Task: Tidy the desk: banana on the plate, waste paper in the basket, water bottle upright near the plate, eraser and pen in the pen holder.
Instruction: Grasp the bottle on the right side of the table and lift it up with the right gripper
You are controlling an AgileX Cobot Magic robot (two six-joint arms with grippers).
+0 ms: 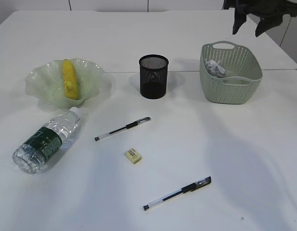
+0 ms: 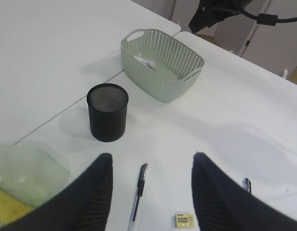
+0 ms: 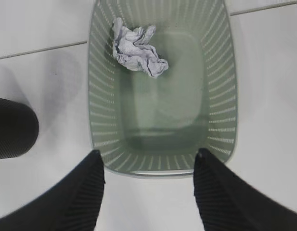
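Paper (image 3: 137,47) lying inside basket (image 3: 220,139), so you are hovering right gripper (image 3: 148,192) jaws spread, empty; left gripper (image 2: 150,192) spread above pen (image 2: 137,199)

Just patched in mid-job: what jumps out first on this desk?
The water bottle lying on its side at front left, below the plate that already holds the banana. Two pens, one mid-table and one near the front, lie loose with the eraser between them. Crumpled paper sits in the basket.

White table (image 1: 244,144), bottle (image 1: 45,141), pens (image 1: 122,128).
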